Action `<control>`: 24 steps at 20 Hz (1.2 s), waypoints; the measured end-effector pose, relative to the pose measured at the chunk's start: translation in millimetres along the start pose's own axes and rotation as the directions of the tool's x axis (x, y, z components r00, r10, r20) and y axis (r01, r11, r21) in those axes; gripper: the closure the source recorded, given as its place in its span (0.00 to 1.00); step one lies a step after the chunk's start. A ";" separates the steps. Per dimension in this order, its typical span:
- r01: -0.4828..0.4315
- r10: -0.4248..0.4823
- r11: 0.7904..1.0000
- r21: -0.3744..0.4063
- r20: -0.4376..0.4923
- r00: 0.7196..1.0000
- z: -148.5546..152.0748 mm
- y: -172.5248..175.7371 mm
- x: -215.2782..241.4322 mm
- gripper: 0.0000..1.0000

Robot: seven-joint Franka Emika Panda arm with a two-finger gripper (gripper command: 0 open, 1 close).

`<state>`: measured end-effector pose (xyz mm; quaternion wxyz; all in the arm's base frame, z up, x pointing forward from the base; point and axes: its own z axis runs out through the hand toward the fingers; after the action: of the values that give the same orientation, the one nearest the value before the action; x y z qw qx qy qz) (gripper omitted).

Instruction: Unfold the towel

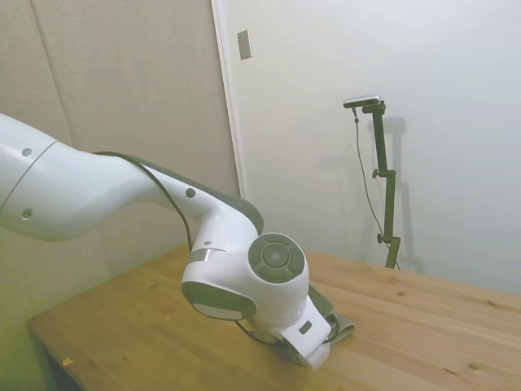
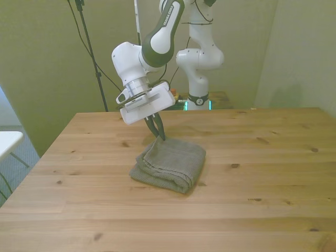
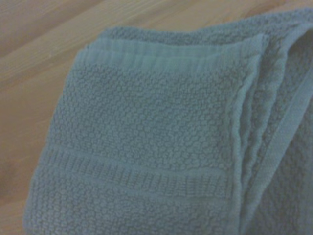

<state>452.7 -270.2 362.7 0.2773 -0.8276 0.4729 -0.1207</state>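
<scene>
The arm bends low over the towel (image 2: pixel 169 163), wrist tilted, its claw (image 2: pixel 159 134) pointing down at the towel's far corner. The dark fingers (image 2: pixel 156 126) sit close together at that corner (whether they pinch cloth is unclear). The towel lies folded mid-surface (image 2: pixel 262 199). From the side, the wrist hides nearly all of it.

A wooden table (image 2: pixel 252 173) stands before plain pale walls (image 1: pixel 456 98), a panel seam (image 1: pixel 230 106) between them.
</scene>
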 end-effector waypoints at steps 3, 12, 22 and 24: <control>0.025 -0.025 1.000 0.018 -0.013 1.000 -11.2 -23.6 -2.2 1.00; 0.106 -0.107 0.994 -0.031 -0.035 0.994 -26.4 -98.1 -25.8 1.00; 0.241 -0.256 0.950 -0.198 -0.053 0.965 -1.4 -169.6 -60.2 1.00; 0.261 -0.278 0.943 -0.208 -0.058 0.959 -2.0 -179.8 -65.7 1.00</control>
<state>546.1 -143.4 471.5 0.1537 -0.9020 0.3764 -0.1454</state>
